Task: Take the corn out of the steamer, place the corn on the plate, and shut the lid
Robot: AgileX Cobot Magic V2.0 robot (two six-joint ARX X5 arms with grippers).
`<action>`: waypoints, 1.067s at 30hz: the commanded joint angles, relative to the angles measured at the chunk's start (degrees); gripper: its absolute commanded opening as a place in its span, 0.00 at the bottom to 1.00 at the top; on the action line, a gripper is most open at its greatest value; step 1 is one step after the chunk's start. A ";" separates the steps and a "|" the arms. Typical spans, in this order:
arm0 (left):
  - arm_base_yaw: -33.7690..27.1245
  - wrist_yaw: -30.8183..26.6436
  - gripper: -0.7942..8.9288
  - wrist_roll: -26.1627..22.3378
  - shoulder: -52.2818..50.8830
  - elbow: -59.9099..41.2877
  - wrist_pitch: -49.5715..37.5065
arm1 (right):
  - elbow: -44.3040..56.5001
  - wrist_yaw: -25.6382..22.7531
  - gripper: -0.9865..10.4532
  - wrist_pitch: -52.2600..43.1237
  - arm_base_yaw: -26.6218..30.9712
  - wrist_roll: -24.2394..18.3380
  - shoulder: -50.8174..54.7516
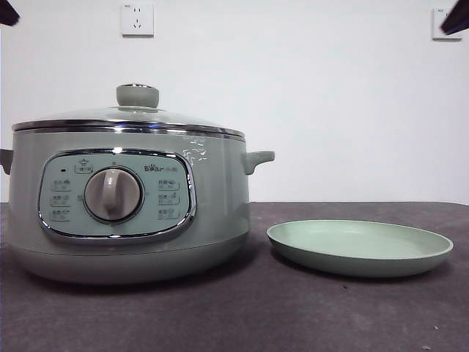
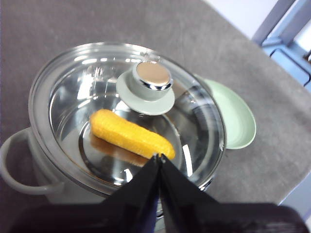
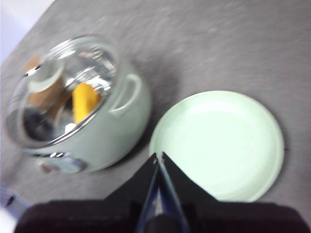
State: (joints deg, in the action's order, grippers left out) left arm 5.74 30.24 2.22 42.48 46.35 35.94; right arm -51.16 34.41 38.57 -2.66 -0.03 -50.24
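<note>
The steamer (image 1: 128, 209) stands on the dark table (image 1: 242, 315) with the lid (image 1: 128, 117) closed on it. The corn (image 2: 131, 134) lies inside the steamer, on its shiny bottom, seen through the glass. The plate (image 1: 359, 248) is just beside the steamer, bare. The left gripper (image 2: 158, 156) hangs above the steamer, jaws closed together and holding nothing. The right gripper (image 3: 159, 155) hangs high up by the plate's side farthest from the steamer, closed too.
</note>
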 commanded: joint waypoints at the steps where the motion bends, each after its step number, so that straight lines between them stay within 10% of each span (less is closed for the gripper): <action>1: -0.04 0.24 0.30 -2.40 2.80 2.19 0.94 | -0.31 1.62 0.26 0.07 -0.15 -2.01 -1.75; 5: -0.02 0.22 0.51 -2.32 5.09 3.80 0.70 | -0.31 1.07 0.47 0.13 -0.15 -1.84 -3.52; 15: 3.80 -0.92 0.51 -0.09 11.89 8.20 -9.40 | -0.33 1.22 0.47 -2.25 -0.81 0.70 -4.11; 32: 17.31 -19.96 0.51 -2.97 32.59 16.85 -10.67 | -0.33 1.05 0.47 -4.02 -2.40 2.29 -4.15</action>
State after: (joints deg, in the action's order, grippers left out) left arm 22.74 10.87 0.25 74.46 63.18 25.71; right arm -51.40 35.44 34.74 -4.91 1.74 -54.26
